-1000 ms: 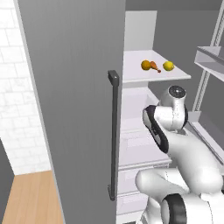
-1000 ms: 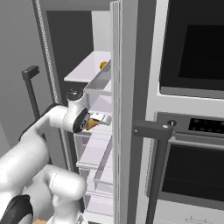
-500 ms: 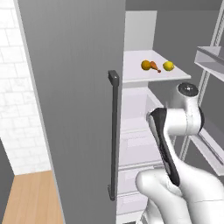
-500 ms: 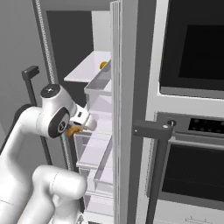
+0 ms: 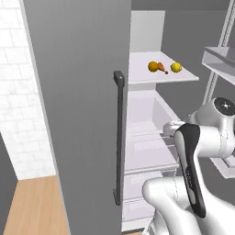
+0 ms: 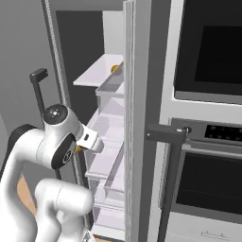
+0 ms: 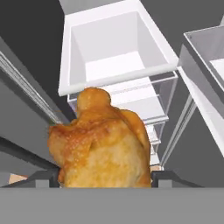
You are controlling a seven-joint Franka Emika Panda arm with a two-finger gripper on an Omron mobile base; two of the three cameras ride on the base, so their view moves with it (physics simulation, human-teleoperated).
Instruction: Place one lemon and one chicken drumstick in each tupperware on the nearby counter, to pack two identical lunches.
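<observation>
The arm has swung back out of the open fridge, its jaws clenched on a chicken drumstick carried in front of the drawers. Two lemons and another drumstick remain on the upper shelf, so packing has barely begun.

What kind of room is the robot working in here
A kitchen, most likely: an open grey refrigerator with food on its white shelf, a built-in black-glass wall oven beside it, and a golden-brown chicken drumstick in the gripper.
</observation>
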